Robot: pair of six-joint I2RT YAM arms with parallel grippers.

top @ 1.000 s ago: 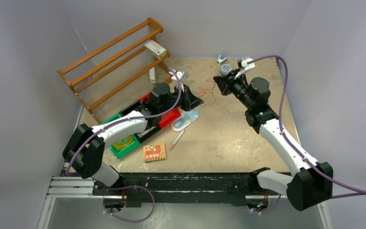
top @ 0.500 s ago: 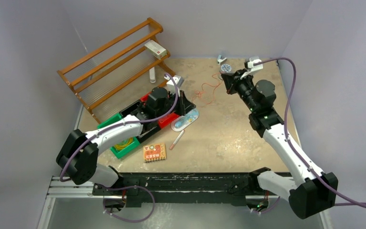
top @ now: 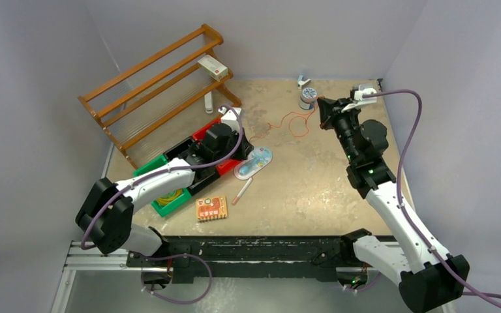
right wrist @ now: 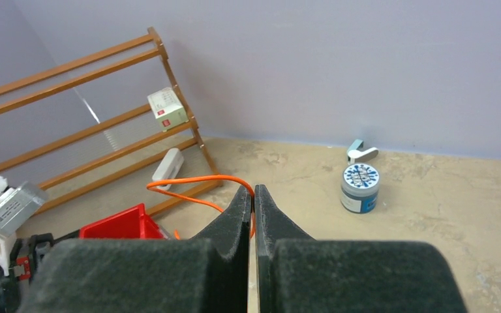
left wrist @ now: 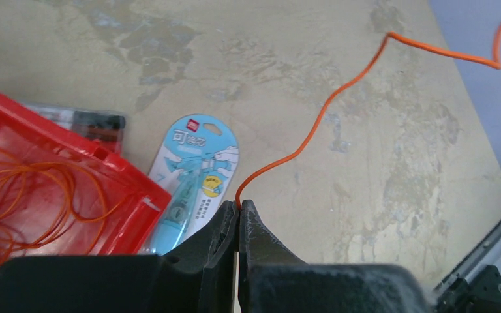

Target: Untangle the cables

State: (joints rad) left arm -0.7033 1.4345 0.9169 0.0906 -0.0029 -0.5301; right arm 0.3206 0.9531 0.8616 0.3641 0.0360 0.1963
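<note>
orange cable [left wrist: 310, 135], thin and kinked, spans between left gripper [left wrist: 239, 205] and right gripper [right wrist: 253, 192], both pinching it.

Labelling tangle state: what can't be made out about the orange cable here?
- Left wrist: orange cable exits top-right edge; far end cut off.
- Left wrist: coil in the red bin cut by frame edge and left gripper; link to held cable unclear.
- Right wrist: right gripper body hides cable below its tips.
- Top: cable too thin to trace fully.
</note>
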